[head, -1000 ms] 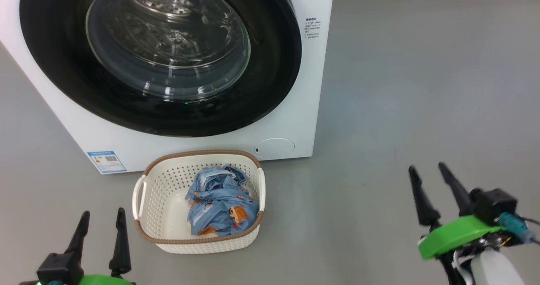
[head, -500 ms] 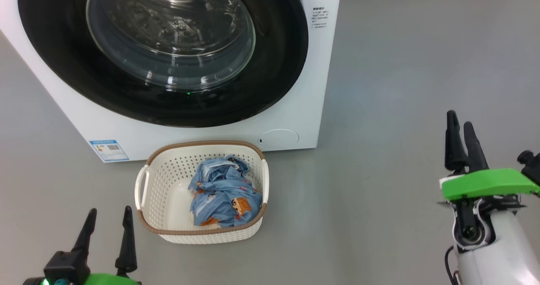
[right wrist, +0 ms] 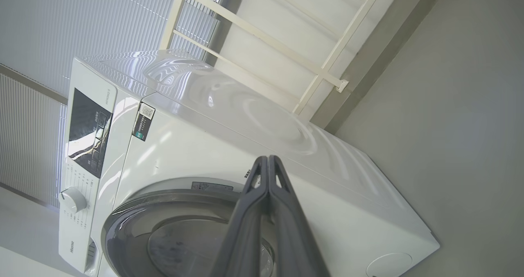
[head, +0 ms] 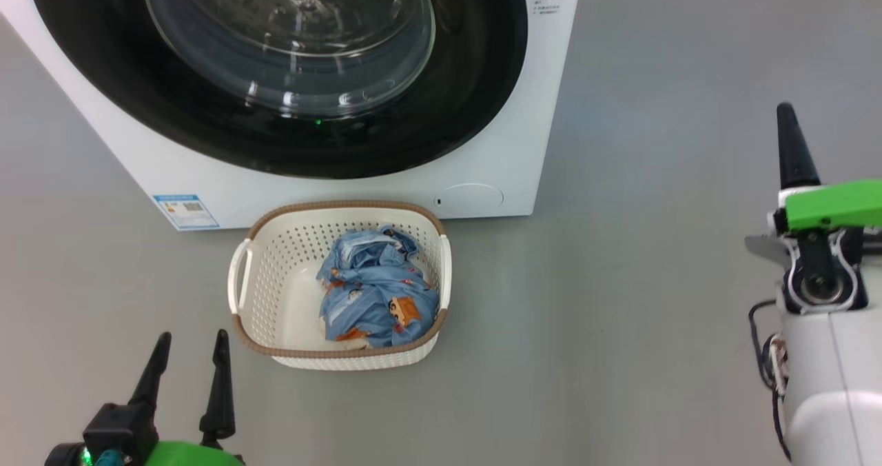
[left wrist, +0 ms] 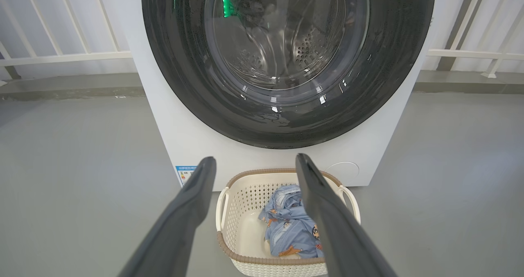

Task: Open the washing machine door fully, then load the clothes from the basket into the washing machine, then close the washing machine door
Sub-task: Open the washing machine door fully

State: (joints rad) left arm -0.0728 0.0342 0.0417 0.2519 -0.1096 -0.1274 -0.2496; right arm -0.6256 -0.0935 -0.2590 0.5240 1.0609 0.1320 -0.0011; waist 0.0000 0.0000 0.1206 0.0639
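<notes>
The white washing machine stands ahead with its round black-rimmed door shut flat against the front. Right before it on the floor sits the cream basket, holding the light blue printed clothes bunched in its right half. My left gripper stays low at the near left of the basket, open and empty. My right gripper is raised at the right, well off the machine, fingers pressed together on nothing.
Bare grey floor spreads to the right of the machine and around the basket. A white railing and wall run behind the machine. The control panel with a knob shows in the right wrist view.
My right gripper has risen and turned edge-on, and its fingers have gone from open to shut. The camera has shifted, so machine and basket sit higher and more to the right. The left gripper stays open.
</notes>
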